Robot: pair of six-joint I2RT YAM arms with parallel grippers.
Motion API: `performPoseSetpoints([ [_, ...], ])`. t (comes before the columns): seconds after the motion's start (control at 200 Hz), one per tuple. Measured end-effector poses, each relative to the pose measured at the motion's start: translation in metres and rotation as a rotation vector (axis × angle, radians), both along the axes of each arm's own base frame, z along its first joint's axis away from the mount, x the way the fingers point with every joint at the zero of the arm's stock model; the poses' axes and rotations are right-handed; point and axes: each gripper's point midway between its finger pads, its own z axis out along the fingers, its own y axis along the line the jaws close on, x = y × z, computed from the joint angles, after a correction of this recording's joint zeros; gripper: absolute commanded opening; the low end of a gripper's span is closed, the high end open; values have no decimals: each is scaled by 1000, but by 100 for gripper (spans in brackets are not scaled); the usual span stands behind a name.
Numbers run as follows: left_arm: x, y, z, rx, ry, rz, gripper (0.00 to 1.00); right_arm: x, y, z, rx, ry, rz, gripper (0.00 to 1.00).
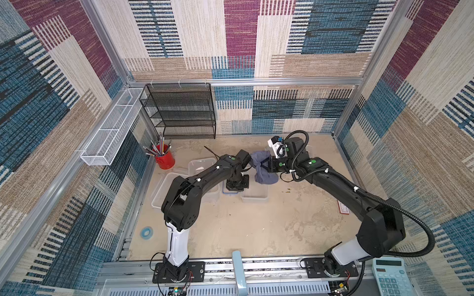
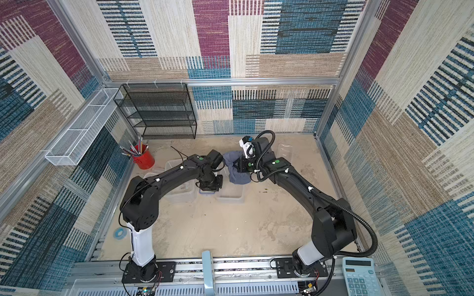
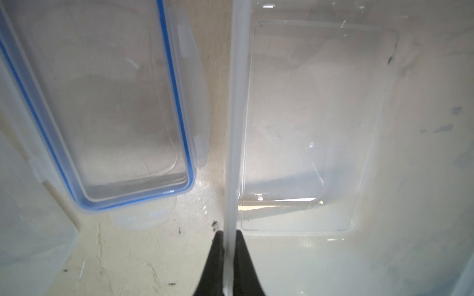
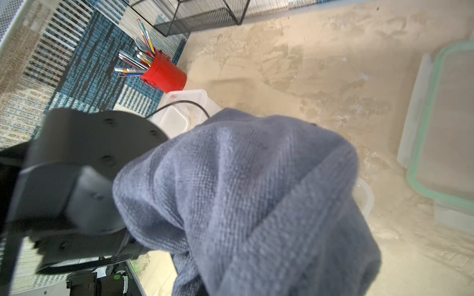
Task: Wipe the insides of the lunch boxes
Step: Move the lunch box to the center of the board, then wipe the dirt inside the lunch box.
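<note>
1. The left gripper (image 3: pixel 228 233) is pinching the thin upright wall of a translucent rectangular plastic tub (image 3: pixel 307 102) with rounded corners. Its black fingers (image 3: pixel 215 261) are pressing the rim from both sides.
2. That tub (image 1: pixel 254 196) is sitting open near the middle of the sandy beige tabletop (image 1: pixel 256 230), between the two arms.
3. A clear plastic lid with a blue rim (image 3: pixel 115 102) is lying just beside the held tub, with a strip of bare table between them.
4. The right gripper (image 1: pixel 264 166) is clamping a crumpled grey-blue cloth (image 1: pixel 265 176). The cloth is hanging over the far end of the held tub, and whether it is touching the plastic cannot be told.
5. A larger translucent tub (image 2: pixel 180 194) is sitting partly under the left arm, and another translucent tub (image 1: pixel 202 165) is sitting behind it, near a red cup of pencils (image 1: pixel 164 160).
6. A clear lid with a green rim (image 4: pixel 436 128) is lying flat on the table, well apart from the tubs.
</note>
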Motion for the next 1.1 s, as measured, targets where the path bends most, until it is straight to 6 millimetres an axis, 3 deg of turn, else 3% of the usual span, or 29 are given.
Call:
performPoseSetpoints([
  [0.301,-56,-3,-5,-13,-5,23,0,-14,8,-85,-98,171,3,0],
  [0.496,-62,-2,-6,-29,-38,53,0,-13,25,-138,-236,218,19,0],
  [0.646,-64,1,-7,-35,-50,74,0,-33,45,-181,-369,254,80,0],
  [0.881,-68,10,-8,-10,-49,96,0,-51,66,-186,-376,218,144,0],
  [1.102,-65,20,-7,34,-63,122,0,-103,69,-184,-322,259,304,0],
])
